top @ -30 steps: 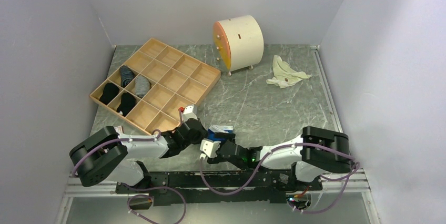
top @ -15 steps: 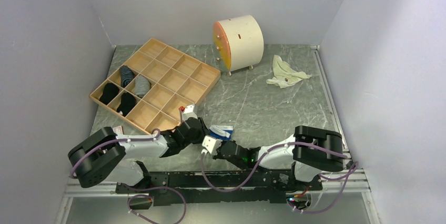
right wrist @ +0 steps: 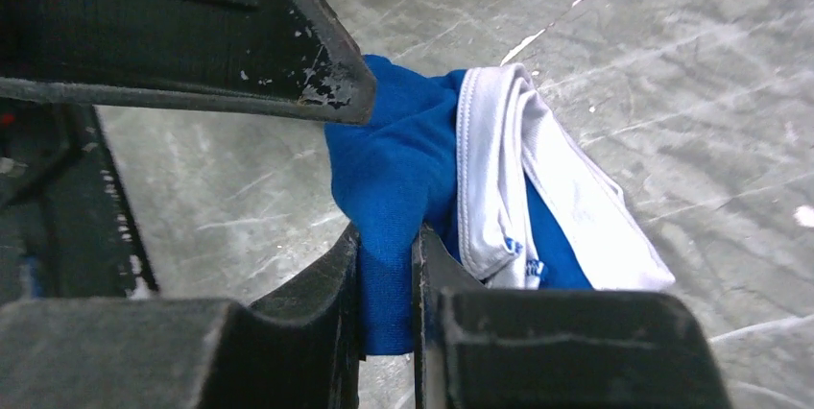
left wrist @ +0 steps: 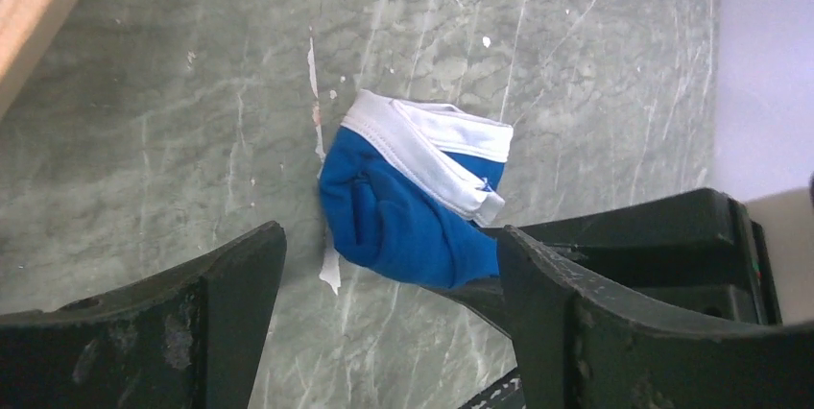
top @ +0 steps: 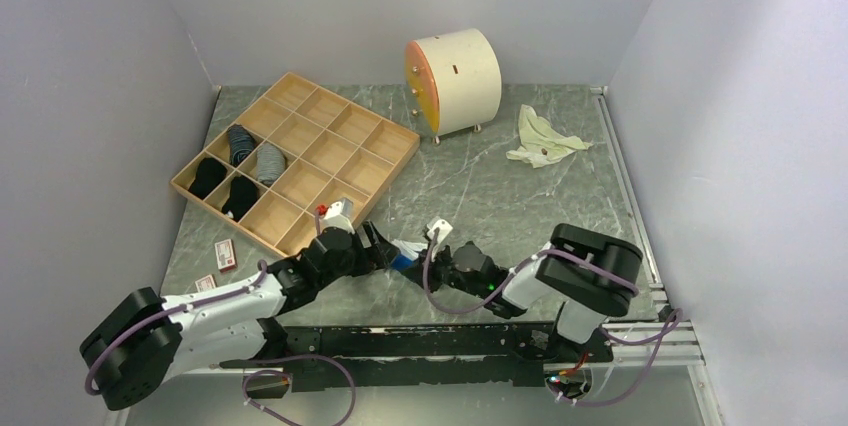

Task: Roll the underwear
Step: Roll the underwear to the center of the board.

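Observation:
The underwear (top: 408,249) is a blue bundle with a white waistband, lying on the marble tabletop between the two grippers. In the left wrist view the underwear (left wrist: 413,207) sits just ahead of my left gripper (left wrist: 389,236), which is open, its fingers wide apart and off the cloth. My right gripper (right wrist: 387,246) is shut on a blue fold of the underwear (right wrist: 413,159), the waistband draped to its right. From above, the left gripper (top: 378,246) comes in from the left and the right gripper (top: 430,261) from the right.
A wooden grid tray (top: 385,174) stands at the back left, with dark rolled items in some compartments. A round white cabinet (top: 455,81) and a cream cloth (top: 543,138) lie at the back. Two small cards (top: 226,254) rest near the left arm. Walls close in on both sides.
My left gripper has opened and let go of the underwear. My right gripper has shut on the blue cloth and both wrists have barely shifted sideways over the table.

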`<state>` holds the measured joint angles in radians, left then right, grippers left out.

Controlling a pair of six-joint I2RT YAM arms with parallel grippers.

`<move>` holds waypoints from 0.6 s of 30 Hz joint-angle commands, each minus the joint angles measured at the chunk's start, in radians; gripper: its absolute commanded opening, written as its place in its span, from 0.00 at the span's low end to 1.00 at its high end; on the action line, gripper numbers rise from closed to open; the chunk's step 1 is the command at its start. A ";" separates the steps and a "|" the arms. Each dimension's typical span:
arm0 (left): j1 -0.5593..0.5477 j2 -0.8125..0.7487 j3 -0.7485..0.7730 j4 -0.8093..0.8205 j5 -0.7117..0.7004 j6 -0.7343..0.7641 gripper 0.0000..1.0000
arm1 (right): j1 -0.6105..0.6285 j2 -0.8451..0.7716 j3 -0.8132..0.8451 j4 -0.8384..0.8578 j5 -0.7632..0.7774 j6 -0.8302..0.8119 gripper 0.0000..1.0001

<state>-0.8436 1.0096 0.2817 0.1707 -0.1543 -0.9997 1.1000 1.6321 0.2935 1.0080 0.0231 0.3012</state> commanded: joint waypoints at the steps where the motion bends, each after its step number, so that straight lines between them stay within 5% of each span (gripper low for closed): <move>1: 0.004 0.020 -0.033 0.080 0.053 -0.046 0.85 | -0.025 0.108 -0.080 0.160 -0.205 0.252 0.10; 9: -0.005 0.100 -0.039 0.148 0.080 -0.080 0.74 | -0.060 0.286 -0.150 0.462 -0.228 0.415 0.14; 18: -0.005 0.196 0.007 0.143 0.078 -0.071 0.29 | -0.061 0.285 -0.154 0.477 -0.242 0.368 0.34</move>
<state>-0.8478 1.1465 0.2508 0.3183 -0.0799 -1.0847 1.0302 1.9141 0.1688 1.5513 -0.1432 0.6918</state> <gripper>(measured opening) 0.360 0.292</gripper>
